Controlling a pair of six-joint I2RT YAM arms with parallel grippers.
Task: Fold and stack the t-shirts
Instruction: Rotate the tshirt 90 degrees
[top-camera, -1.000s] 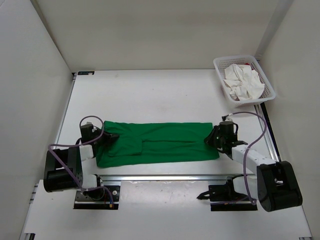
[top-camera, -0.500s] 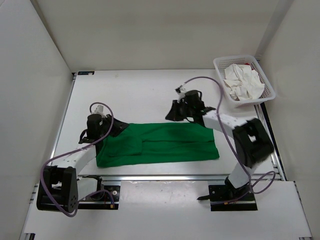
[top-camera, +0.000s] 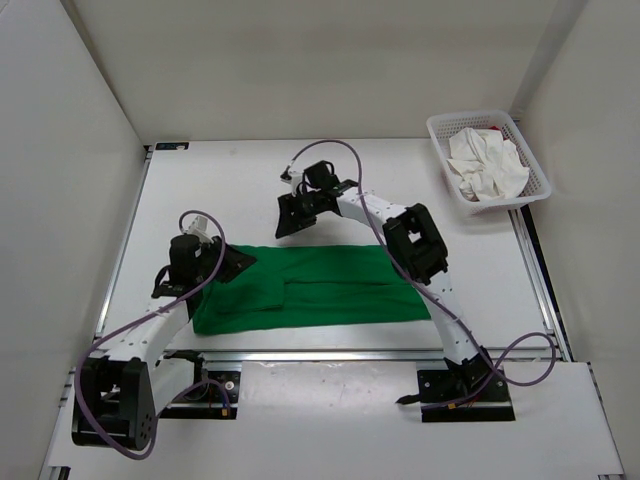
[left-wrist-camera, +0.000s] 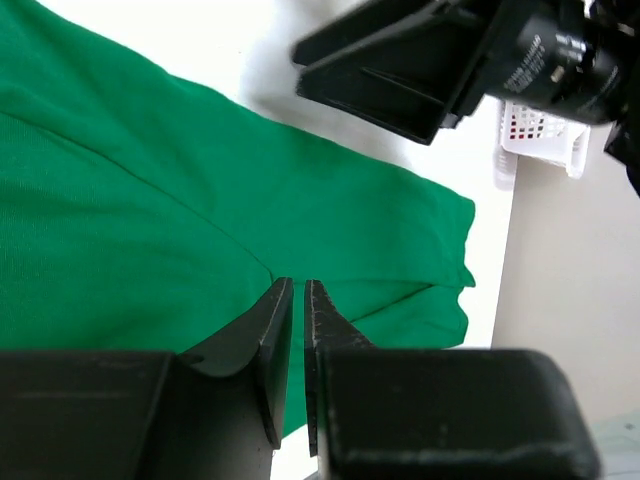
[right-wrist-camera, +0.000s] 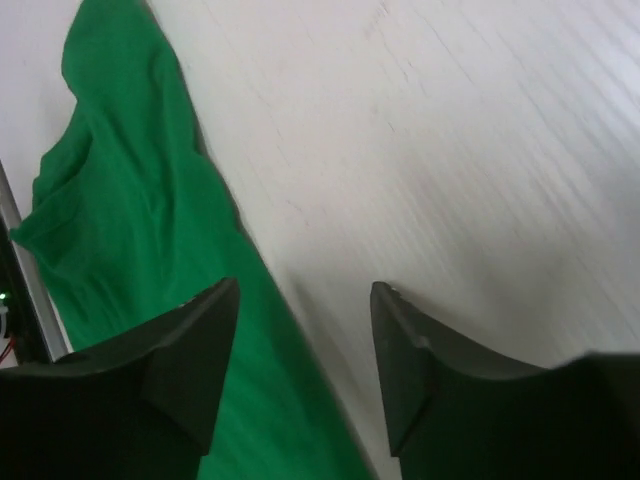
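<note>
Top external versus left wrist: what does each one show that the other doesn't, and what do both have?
Only the top external: the whole green t-shirt lying as a long band on the table, both arms from their bases, and the white t-shirt heaped in the basket. Only the left wrist: the left gripper, its fingers nearly together with a thin slit between, over a seam in the cloth. Both: the green cloth, the right gripper near the shirt's far edge, and part of the basket.

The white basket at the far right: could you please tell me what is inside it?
A crumpled white t-shirt fills the basket; a sliver of red cloth peeks out at its far rim. Anything beneath the white cloth is covered.
</note>
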